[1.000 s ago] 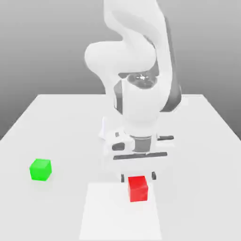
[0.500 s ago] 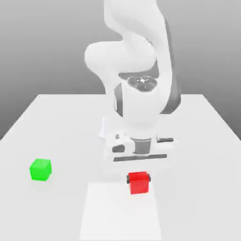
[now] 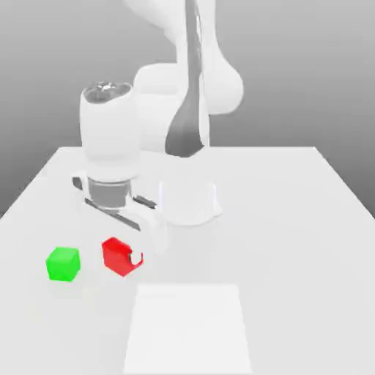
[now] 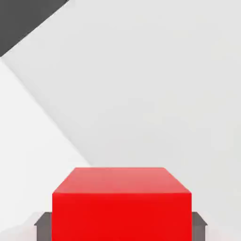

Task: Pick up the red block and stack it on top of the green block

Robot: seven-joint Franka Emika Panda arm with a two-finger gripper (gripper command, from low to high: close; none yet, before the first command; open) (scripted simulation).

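My gripper (image 3: pixel 121 256) is shut on the red block (image 3: pixel 116 255), a small bright red cube held just above the table, a short way to the exterior view's right of the green block (image 3: pixel 63 264). The green block rests on the table near the exterior view's left edge, apart from the red one. In the hand view the red block (image 4: pixel 121 202) sits between my two dark fingertips (image 4: pixel 43 225), which press against its two sides.
A paler white rectangular patch (image 3: pixel 187 328) marks the white table (image 3: pixel 293 220) at the front middle. The arm's white base (image 3: pixel 189 201) stands behind the gripper, at the table's centre.
The gripper closed on the red block, lifted it off the pale patch and swung it toward the exterior view's left, close to the green block. The green block has not moved.
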